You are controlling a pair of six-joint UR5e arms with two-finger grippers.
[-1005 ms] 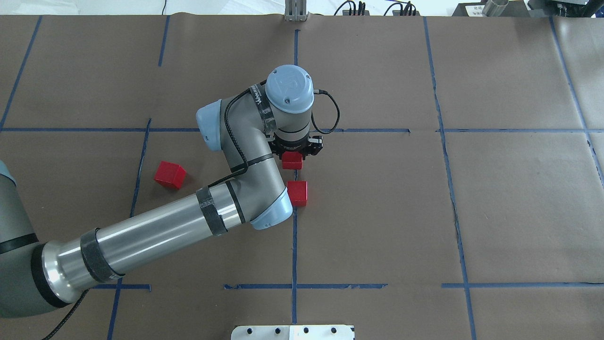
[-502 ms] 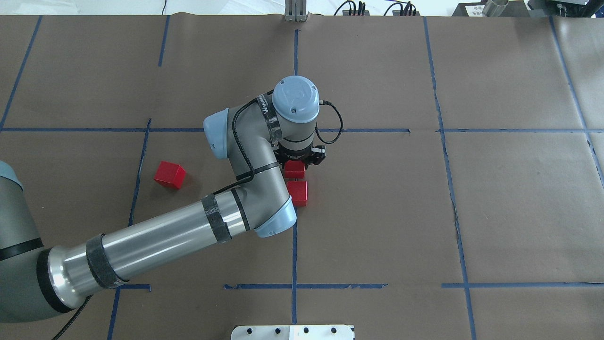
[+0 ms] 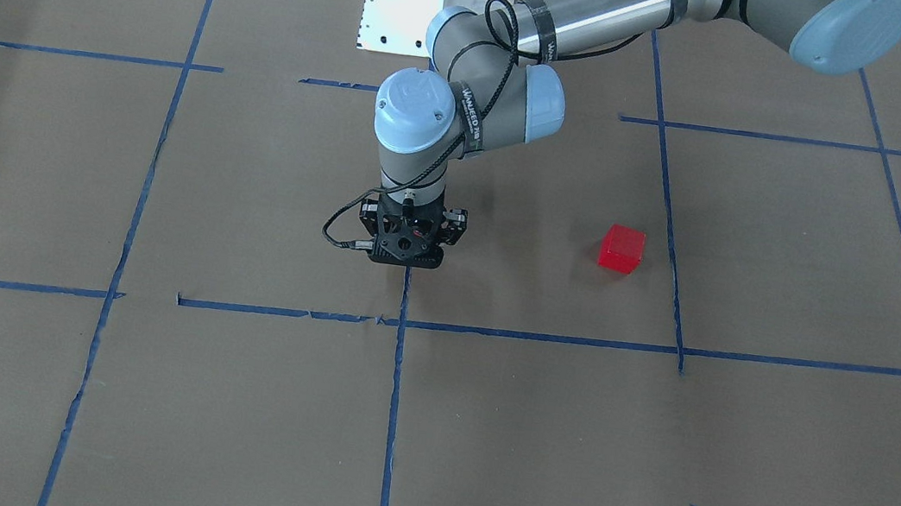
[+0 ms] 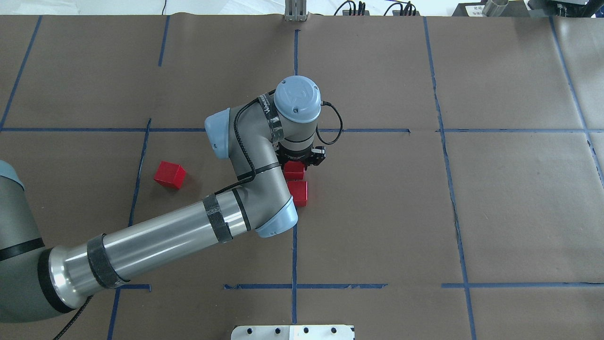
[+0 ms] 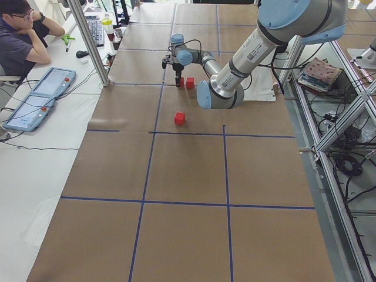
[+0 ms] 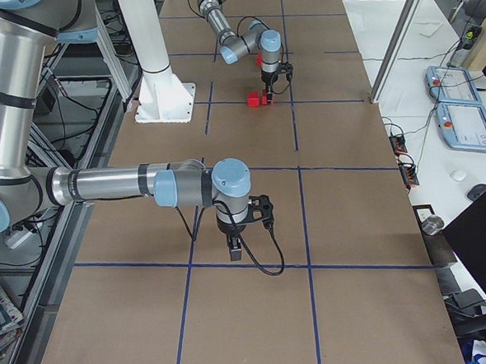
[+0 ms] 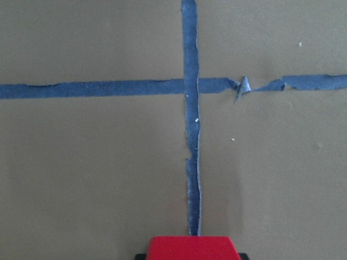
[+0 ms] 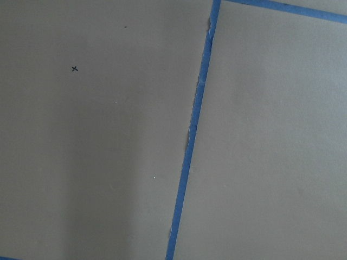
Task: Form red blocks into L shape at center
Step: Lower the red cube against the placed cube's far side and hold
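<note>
My left gripper [image 4: 296, 166] points straight down in the center cell [image 4: 373, 212] and is shut on a red block [image 4: 294, 171]. The block also shows at the bottom edge of the left wrist view [image 7: 191, 247], over the vertical blue tape line [image 4: 294, 255]. It is low over the paper, right behind a second red block [image 4: 298, 193] that rests on the line. The third red block [image 4: 170, 174] lies apart at the cell's left edge. In the front-facing view the gripper [image 3: 407, 254] hides the two central blocks. My right gripper [image 6: 235, 247] hangs over bare paper; I cannot tell whether it is open.
A white base plate [image 4: 292, 332] sits at the near table edge. Blue tape lines [image 4: 363, 130] split the brown paper into cells. The left forearm [image 4: 160, 245] lies across the center cell's near left part. An operator [image 5: 23, 35] sits beyond the far side.
My left gripper has moved toward the robot and slightly right with the red block, closing the gap to the resting block. In the last half second it has barely moved.
</note>
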